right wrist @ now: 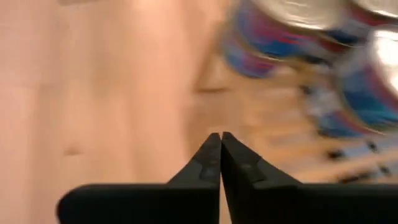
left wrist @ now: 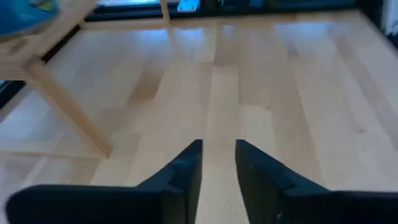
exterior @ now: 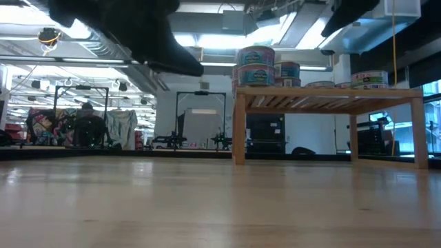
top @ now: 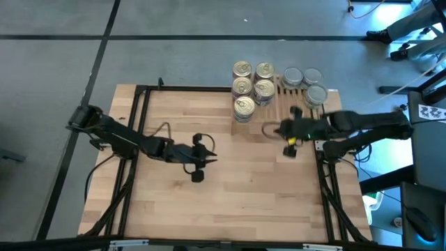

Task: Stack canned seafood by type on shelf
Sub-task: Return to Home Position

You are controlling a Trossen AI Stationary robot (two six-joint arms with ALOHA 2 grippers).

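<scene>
Table has the shelf at its far right corner, and every tin I can see is on it: gold-topped tins stacked at its left end, silver-topped tins at its right. My right claw hangs just off the shelf's front edge, fingers pressed together, empty, so I reckon backing straight off is safe. Left claw is moving over mid-table, slightly spread, holding nothing.

Bright, even overhead lighting; soft shadows
</scene>
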